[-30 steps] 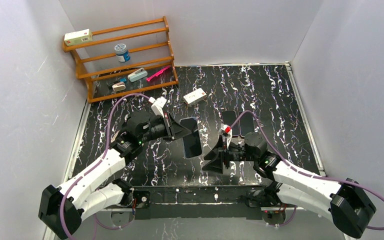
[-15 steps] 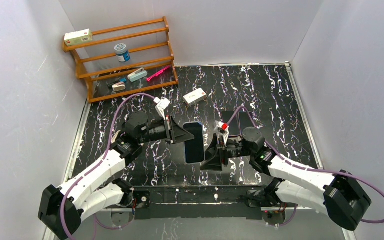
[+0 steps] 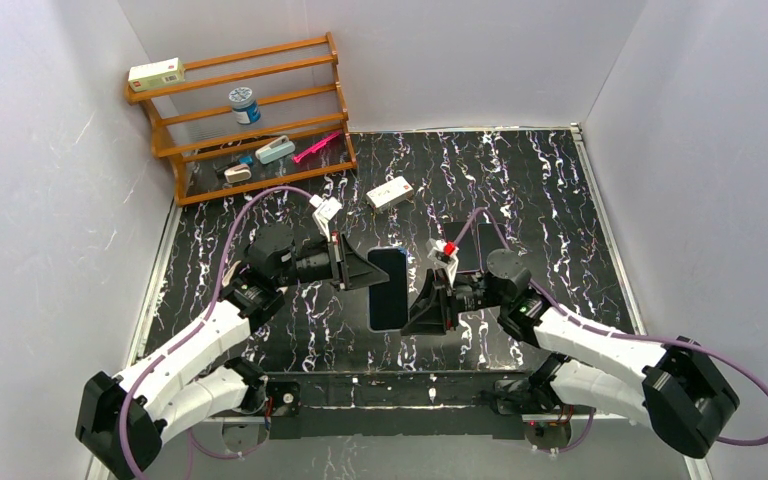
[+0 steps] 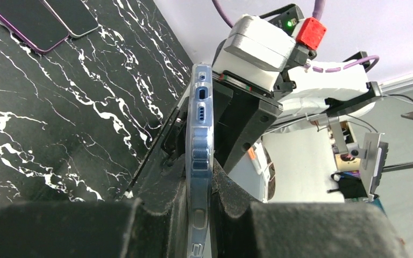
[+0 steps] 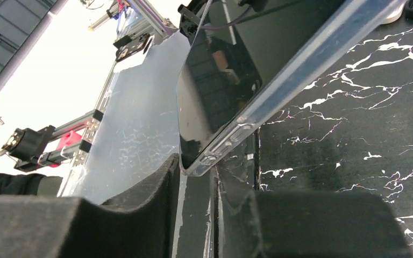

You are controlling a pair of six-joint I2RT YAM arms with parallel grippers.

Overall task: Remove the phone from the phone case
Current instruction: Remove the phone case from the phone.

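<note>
- Black marbled table lay beneath both arms, and the phone in its clear phone case hung above the table's middle, between the two grippers.
- Its long axis ran roughly from near to far in the top view, screen up and slightly tilted.
- The left gripper was clamped across the case's left long edge, pads on both faces.
- The right gripper sat at the opposite side, toward the near end. Its jaws were narrow, with the case's corner between them. Whether they pressed it could not be told.
- Peeling would likely fall to the right arm while the left arm held the case firm.
</note>
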